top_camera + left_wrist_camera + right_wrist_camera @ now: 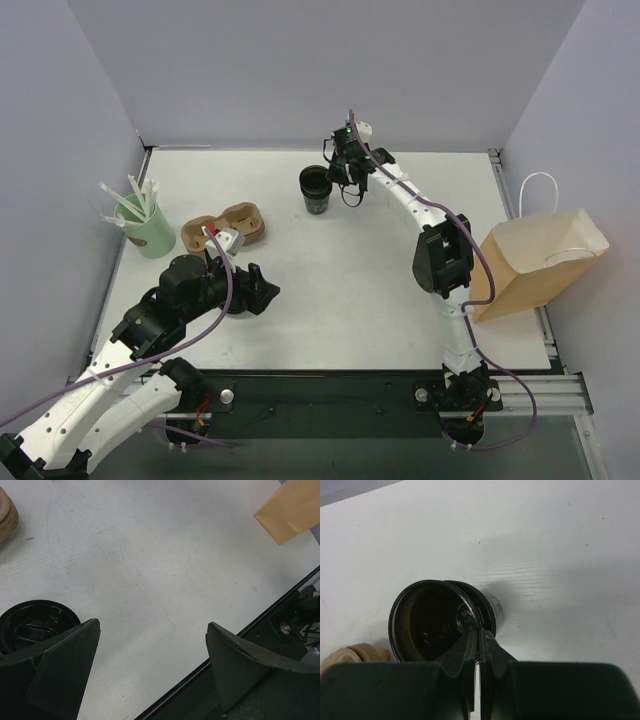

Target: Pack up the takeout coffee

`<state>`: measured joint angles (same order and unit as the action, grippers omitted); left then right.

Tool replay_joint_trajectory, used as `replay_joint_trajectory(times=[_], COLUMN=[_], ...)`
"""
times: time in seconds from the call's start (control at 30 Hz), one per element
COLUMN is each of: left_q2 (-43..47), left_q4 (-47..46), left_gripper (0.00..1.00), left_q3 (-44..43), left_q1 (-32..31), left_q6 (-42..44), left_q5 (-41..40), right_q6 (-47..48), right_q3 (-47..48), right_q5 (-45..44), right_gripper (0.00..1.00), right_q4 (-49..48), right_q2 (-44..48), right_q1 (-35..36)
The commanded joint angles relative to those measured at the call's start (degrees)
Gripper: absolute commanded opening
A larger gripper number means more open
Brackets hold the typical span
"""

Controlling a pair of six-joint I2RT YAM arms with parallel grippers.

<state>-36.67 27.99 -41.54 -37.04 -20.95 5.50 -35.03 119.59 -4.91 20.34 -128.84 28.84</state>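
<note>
One right pincer (pixel 479 626) on coffee cup (pixel 422 622) rim

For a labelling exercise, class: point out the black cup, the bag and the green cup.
Black cup (pixel 316 186), top view, its top.
Bag (pixel 535 268), top view, its front face.
Green cup (pixel 149 239), top view, its side wall.

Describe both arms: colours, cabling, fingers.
Left arm and right arm: white links, black joint housings, a purple cable running along each. Fingers black, matte, wedge-shaped. Small green light at the right arm's far end.
</note>
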Motion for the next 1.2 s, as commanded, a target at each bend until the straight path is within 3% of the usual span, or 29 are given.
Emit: replay_joint_trajectory(times=[0.0,0.3,0.4,0.43,0.67,0.8,0.87,1.0,1.03,1.1,1.17], left_q2=[0.0,-0.3,-0.3,-0.2,-0.1,-0.6,-0.5,-0.3,-0.3,-0.3,-0.2], left_q4=[-2.5,-2.6,-2.4,-2.4,-2.6,-2.6,-2.5,-2.5,-2.6,-2.7,-2.7], left_gripper=[0.97,0.97,0.97,0.97,0.97,0.97,0.97,0.97,0.97,0.97,0.97], left_q3=[-1.5,-1.5,-1.5,-1.5,-1.4,-1.4,-1.4,-1.4,-1.4,-1.4,-1.3], left_q1=[-0.1,-0.1,-0.1,-0.1,-0.1,-0.1,-0.1,-0.1,-0.1,-0.1,-0.1], left_q6=[0.1,0.0,-0.1,-0.1,-0.1,0.0,0.0,-0.1,-0.1,-0.1,-0.1], left_q5=[0.8,0.9,1.0,1.0,0.8,0.9,0.9,0.8,0.8,0.8,0.9], right_q6=[-1.3,-1.5,-1.7,-1.6,-2.1,-4.7,-5.1,-5.6,-5.4,-5.2,-5.1], right_q3=[-0.2,-2.8,-3.0,-3.0,-3.6,-3.1,-2.3,-1.6,-1.9,-2.4,-2.4], right_q5=[1.0,1.0,1.9,2.0,3.9,7.0,8.2,8.2,8.5,8.8,8.8], right_gripper=[0.00,0.00,0.06,0.01,0.00,0.07,0.00,0.00,0.01,0.14,0.04], right_q4=[-1.5,-2.1,-1.6,-1.1,-2.0,-3.4,-3.3,-1.6,-1.6,-1.6,-1.4], right_q2=[5.2,6.6,5.7,5.4,5.1,5.6,5.4,4.1,4.0,4.0,3.8], right_q1=[-0.5,-1.0,-1.3,-1.2,-1.7,-2.4,-2.8,-3.1,-3.2,-3.1,-3.1])
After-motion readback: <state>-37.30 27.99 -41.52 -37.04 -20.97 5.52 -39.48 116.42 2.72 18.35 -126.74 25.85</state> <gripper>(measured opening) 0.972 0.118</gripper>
